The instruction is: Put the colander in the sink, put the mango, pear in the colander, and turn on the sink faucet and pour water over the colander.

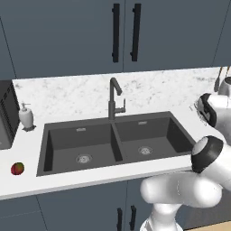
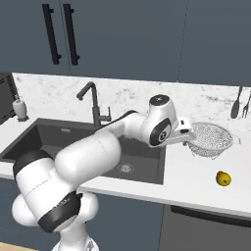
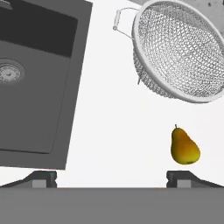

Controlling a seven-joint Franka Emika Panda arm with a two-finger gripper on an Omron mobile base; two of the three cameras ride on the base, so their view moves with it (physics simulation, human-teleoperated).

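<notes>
So far nothing of the task's things sits where it belongs: the colander (image 2: 212, 138) stands upright on the white worktop (image 2: 196, 181) to the right of the sink (image 1: 113, 140), apart from its rim, and both dark basins hold nothing but their round drains. The pear (image 2: 223, 178) lies on the worktop in front of the colander, near it but not touching, while the mango (image 1: 17, 168) lies well apart on the far side, left of the sink's left basin. The faucet (image 1: 114, 97) rises behind the divider between the basins, with no water seen at its spout. The arm reaches over the right basin and out towards the colander, so that the pincer (image 3: 112, 177) hangs above the bare worktop between sink edge and colander; its jaws stand wide apart and hold nothing. In the hand view the colander (image 3: 179, 52) lies ahead with one small handle (image 3: 119, 19) turned towards the sink (image 3: 39, 83), and the pear (image 3: 184, 146) sits just above the right fingertip (image 3: 179, 177). The open jaws and this position suggest an approach to the colander, which must go into a basin first, since the fruit is meant to land inside it. The rim looks the likeliest place to grip, the mesh bowl being far too wide for the jaws to span.
</notes>
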